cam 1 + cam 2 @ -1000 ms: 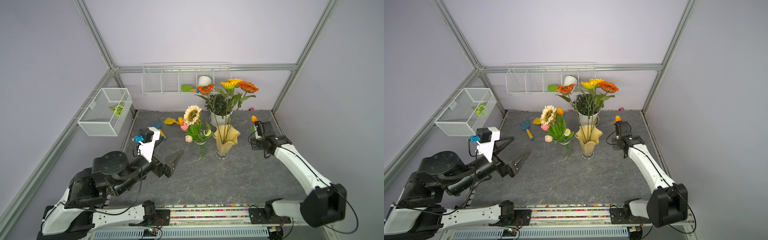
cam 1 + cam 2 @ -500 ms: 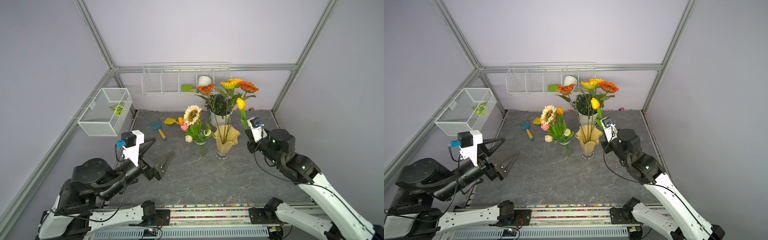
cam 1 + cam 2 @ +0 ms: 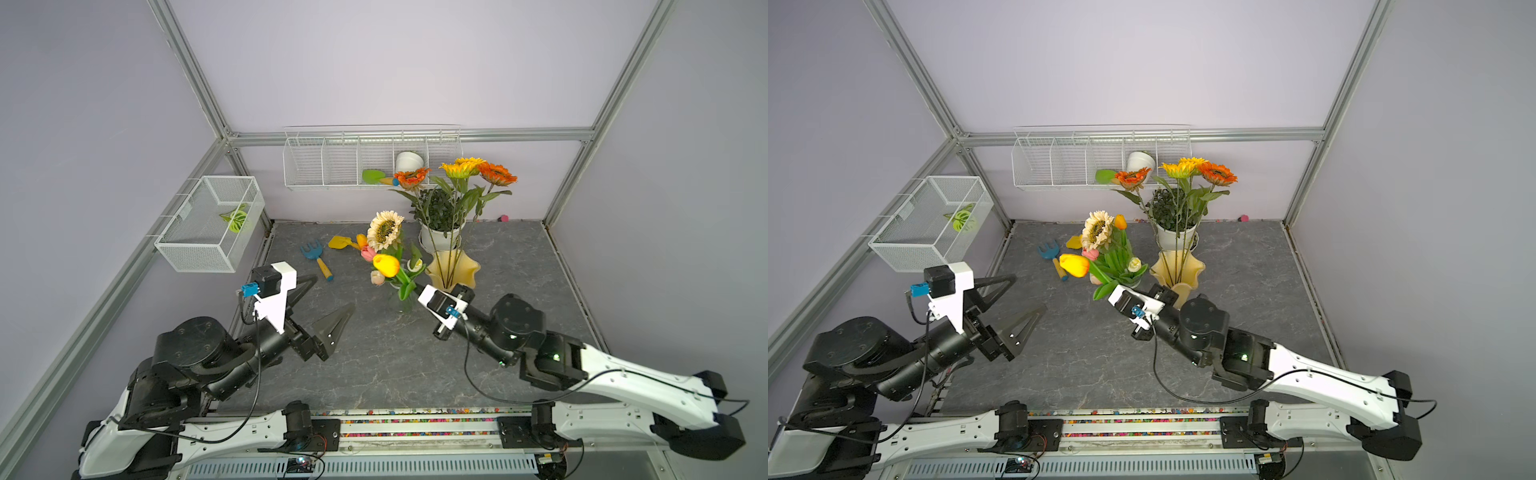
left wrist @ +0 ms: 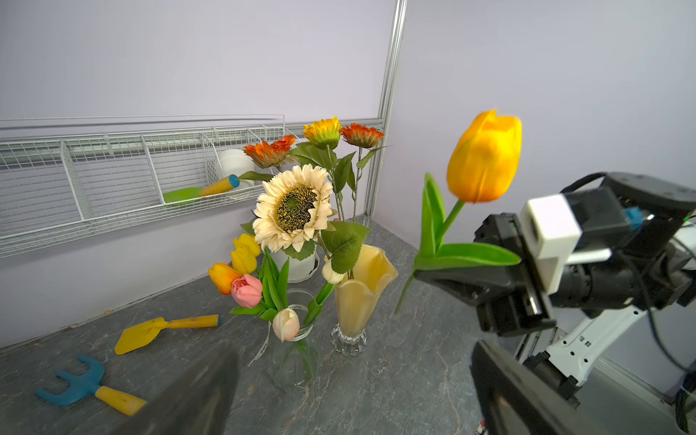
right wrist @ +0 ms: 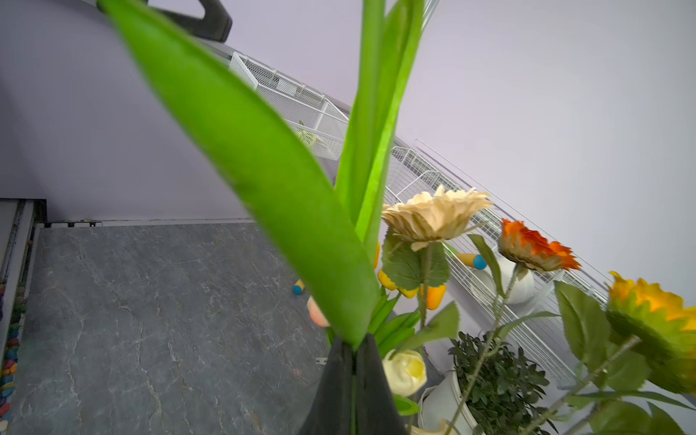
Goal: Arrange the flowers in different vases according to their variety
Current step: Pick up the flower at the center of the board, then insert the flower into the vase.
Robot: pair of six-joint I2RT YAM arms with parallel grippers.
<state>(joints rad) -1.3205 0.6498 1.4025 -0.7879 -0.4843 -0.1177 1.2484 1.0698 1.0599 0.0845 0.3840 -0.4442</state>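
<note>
My right gripper (image 3: 410, 286) is shut on the green stem of a yellow tulip (image 3: 386, 266), low down where the leaves start. The bloom leans left in the air over the clear vase (image 4: 293, 357). That vase holds several small tulips (image 4: 246, 290), and a cream sunflower (image 3: 384, 229) rises among them. Beside it, the pale-yellow vase (image 3: 453, 270) holds the orange and yellow sunflowers (image 3: 473, 168). In the right wrist view, the right gripper (image 5: 353, 346) pinches the stem between its closed fingers. My left gripper (image 3: 326, 297) hovers open and empty at the front left.
A white pot (image 3: 440, 239) with a leafy plant stands behind the vases. A blue rake (image 3: 316, 255) and a yellow trowel (image 3: 340, 242) lie at the back left. On the back wall hangs a wire rack (image 3: 324, 166); a wire basket (image 3: 208, 224) hangs on the left.
The right arm has carried the tulip from the back right forward and left, tilting it over the clear vase. The left arm has barely moved, still open.
</note>
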